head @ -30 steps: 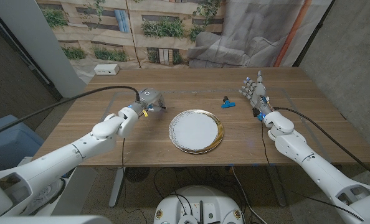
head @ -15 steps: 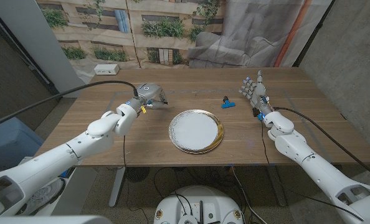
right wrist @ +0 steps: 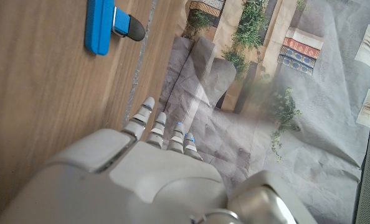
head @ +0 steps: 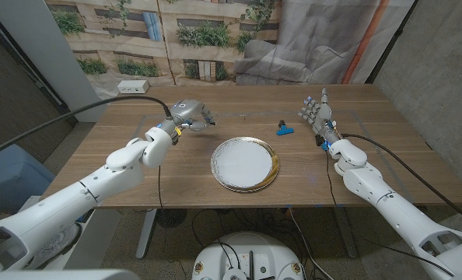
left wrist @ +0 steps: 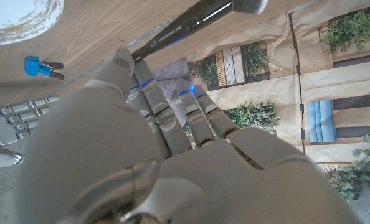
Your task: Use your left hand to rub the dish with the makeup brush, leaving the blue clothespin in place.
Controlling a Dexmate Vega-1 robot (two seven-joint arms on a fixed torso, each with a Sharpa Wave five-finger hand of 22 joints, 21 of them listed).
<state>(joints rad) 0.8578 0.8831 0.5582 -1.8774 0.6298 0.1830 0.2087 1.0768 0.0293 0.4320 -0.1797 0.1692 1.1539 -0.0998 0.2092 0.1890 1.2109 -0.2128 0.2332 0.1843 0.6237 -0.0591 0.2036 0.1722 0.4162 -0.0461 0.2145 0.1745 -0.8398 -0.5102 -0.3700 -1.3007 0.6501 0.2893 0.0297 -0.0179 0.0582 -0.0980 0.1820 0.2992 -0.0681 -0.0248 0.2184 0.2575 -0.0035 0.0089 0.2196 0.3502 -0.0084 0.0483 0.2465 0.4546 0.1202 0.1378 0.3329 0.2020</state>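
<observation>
Left hand: the left hand (head: pixel 190 113) is raised above the table (head: pixel 138 167) at about ten o'clock from the dish (head: pixel 245 164), fingers curled around the makeup brush (left wrist: pixel 191 23).
Brush: held at its black handle, which runs straight out past the fingers (left wrist: pixel 149 102), long axis slanting, bristle end away from the palm.
Dish: white with a gold rim, at the table's middle, apart from both hands.
Clothespin: the blue clothespin (head: pixel 284 130) lies at one o'clock from the dish.
Right hand: the right hand (head: pixel 318 116) stands at three o'clock from the clothespin, fingers spread, holding nothing.
</observation>
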